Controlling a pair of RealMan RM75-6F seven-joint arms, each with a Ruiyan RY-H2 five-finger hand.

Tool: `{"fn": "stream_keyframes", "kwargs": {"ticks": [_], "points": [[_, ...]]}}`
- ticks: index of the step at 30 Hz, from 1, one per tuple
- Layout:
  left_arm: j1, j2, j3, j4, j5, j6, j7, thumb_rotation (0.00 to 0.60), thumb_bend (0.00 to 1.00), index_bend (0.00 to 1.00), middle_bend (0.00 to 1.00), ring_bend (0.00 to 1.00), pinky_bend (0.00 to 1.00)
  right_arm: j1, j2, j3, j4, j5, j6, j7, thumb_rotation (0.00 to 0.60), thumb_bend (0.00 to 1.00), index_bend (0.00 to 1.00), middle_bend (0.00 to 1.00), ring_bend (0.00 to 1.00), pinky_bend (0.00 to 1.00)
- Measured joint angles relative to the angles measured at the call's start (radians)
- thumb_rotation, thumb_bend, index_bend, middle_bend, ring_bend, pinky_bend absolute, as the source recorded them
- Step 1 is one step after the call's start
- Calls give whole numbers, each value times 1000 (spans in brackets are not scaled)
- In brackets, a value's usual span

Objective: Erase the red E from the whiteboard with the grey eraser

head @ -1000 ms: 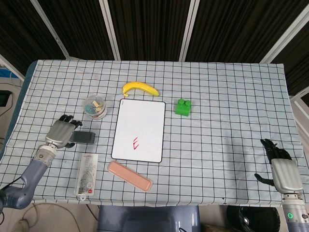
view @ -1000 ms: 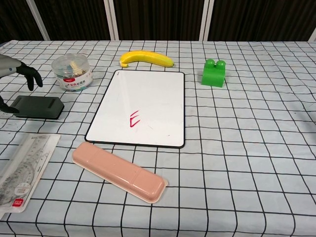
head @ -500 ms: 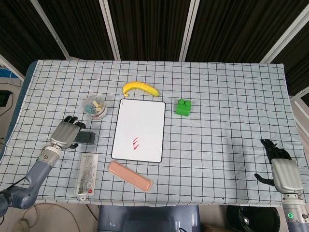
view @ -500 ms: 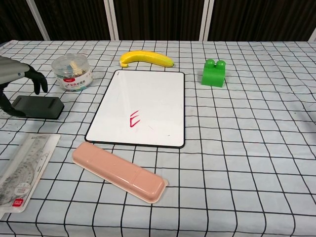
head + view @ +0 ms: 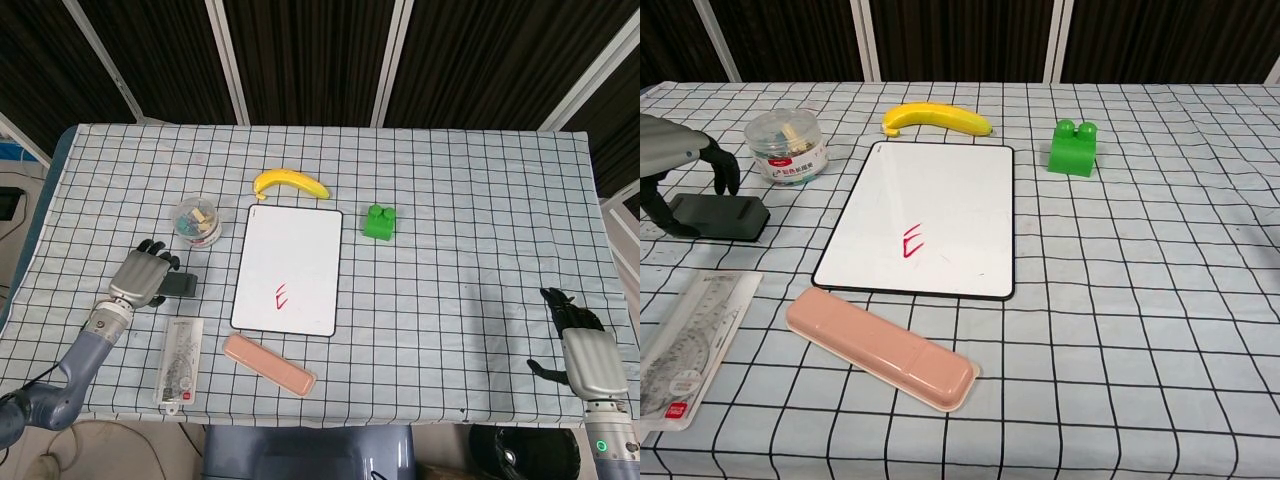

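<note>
The whiteboard (image 5: 288, 268) (image 5: 925, 215) lies flat at mid-table with a small red E (image 5: 282, 295) (image 5: 910, 241) in its front half. The dark grey eraser (image 5: 182, 285) (image 5: 723, 215) lies left of the board. My left hand (image 5: 140, 277) (image 5: 675, 158) arches over the eraser's left end, fingers spread and pointing down around it, thumb low at the eraser's near side; whether they touch it cannot be told. My right hand (image 5: 585, 350) hangs open over the table's front right corner, empty, seen only in the head view.
A banana (image 5: 290, 182) (image 5: 937, 118) lies behind the board, a green block (image 5: 379, 222) (image 5: 1073, 148) to its right. A clear tub (image 5: 199, 220) (image 5: 788, 145) stands by the eraser. A pink case (image 5: 268, 365) (image 5: 880, 347) and a bagged ruler set (image 5: 180, 360) (image 5: 680, 350) lie in front.
My left hand has moved right and come down over the eraser's left end. The eraser, the board and my right hand have stayed put.
</note>
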Motion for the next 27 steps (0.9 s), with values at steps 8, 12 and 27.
{"fn": "stream_keyframes", "kwargs": {"ticks": [8, 12, 27], "points": [[-9, -19, 6, 23, 3, -2, 3, 600, 167, 383, 393, 164, 168, 0, 1, -1, -3, 1, -1, 0, 600, 32, 103, 114, 212, 212], [-14, -24, 12, 30, 2, -10, 9, 600, 169, 398, 419, 184, 172, 1, 2, 0, -3, 4, -4, -1, 600, 33, 103, 114, 212, 212], [-18, -5, 5, -5, 13, 21, -5, 600, 213, 417, 439, 198, 197, -2, 4, 0, -8, 8, -2, 4, 600, 33, 102, 114, 213, 212]]}}
